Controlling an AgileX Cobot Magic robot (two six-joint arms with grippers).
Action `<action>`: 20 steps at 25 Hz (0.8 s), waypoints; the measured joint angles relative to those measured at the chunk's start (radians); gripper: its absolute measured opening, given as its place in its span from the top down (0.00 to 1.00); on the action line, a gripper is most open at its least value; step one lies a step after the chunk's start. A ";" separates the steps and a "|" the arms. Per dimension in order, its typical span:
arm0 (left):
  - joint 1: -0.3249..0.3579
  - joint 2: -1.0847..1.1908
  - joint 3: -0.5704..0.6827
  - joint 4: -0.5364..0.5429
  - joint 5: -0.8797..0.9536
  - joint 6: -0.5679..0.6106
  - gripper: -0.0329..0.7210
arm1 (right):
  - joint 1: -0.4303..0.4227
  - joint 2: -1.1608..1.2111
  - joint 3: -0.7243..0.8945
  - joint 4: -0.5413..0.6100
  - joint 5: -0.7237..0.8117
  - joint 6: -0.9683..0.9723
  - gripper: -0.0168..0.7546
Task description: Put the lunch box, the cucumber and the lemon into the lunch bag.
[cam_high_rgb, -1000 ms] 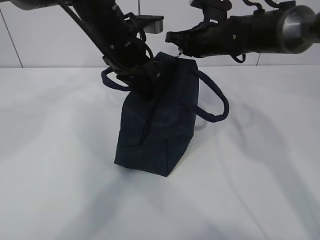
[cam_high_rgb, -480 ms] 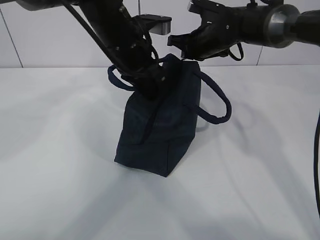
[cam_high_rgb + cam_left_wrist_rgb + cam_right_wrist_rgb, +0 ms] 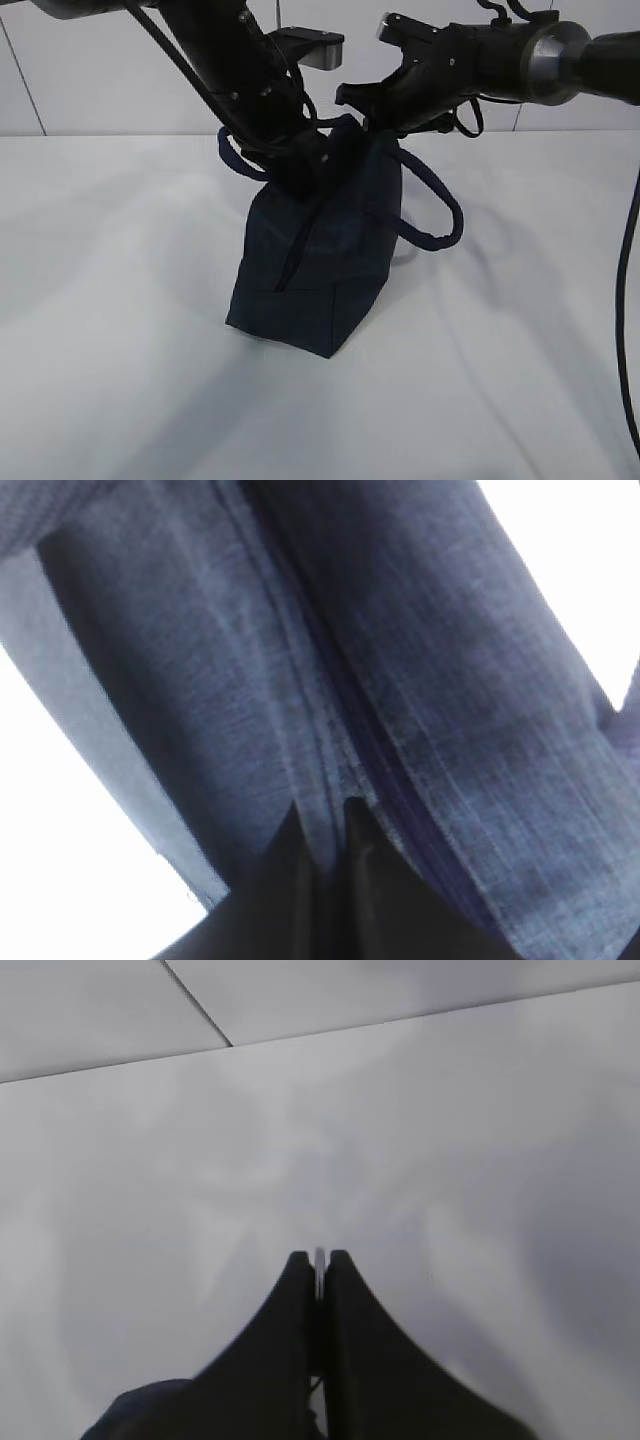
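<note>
The navy lunch bag (image 3: 320, 250) stands on the white table, leaning back to the right. My left gripper (image 3: 305, 165) is at the top of the bag's near side. In the left wrist view it (image 3: 322, 815) is shut on a fold of the bag's fabric (image 3: 420, 680) beside the zipper seam. My right gripper (image 3: 360, 105) is at the bag's upper far end. In the right wrist view it (image 3: 318, 1257) is shut on a thin silver ring pull that shows between the tips. The lunch box, the cucumber and the lemon are out of view.
One padded loop handle (image 3: 440, 215) hangs off the bag's right side and another (image 3: 235, 160) sticks out to the left behind my left arm. White table (image 3: 120, 330) surrounds the bag and a pale wall (image 3: 90, 70) stands behind.
My left arm has hardly moved. The right wrist has turned while holding the pull. The bag's top has moved slightly with it.
</note>
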 joint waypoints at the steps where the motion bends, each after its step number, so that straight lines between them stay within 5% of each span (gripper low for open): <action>1: 0.000 0.000 0.000 0.000 0.002 0.000 0.96 | -0.002 0.000 -0.002 0.002 0.014 0.000 0.98; 10: -0.002 -0.002 0.000 0.029 0.028 -0.026 0.92 | -0.006 0.006 -0.073 0.045 0.148 -0.047 0.98; 17: -0.002 -0.006 -0.052 0.039 0.049 -0.060 0.51 | -0.010 0.015 -0.103 0.115 0.191 -0.127 0.98; 20: -0.002 -0.006 -0.089 0.039 0.019 -0.062 0.45 | -0.010 0.015 -0.104 0.135 0.198 -0.152 0.98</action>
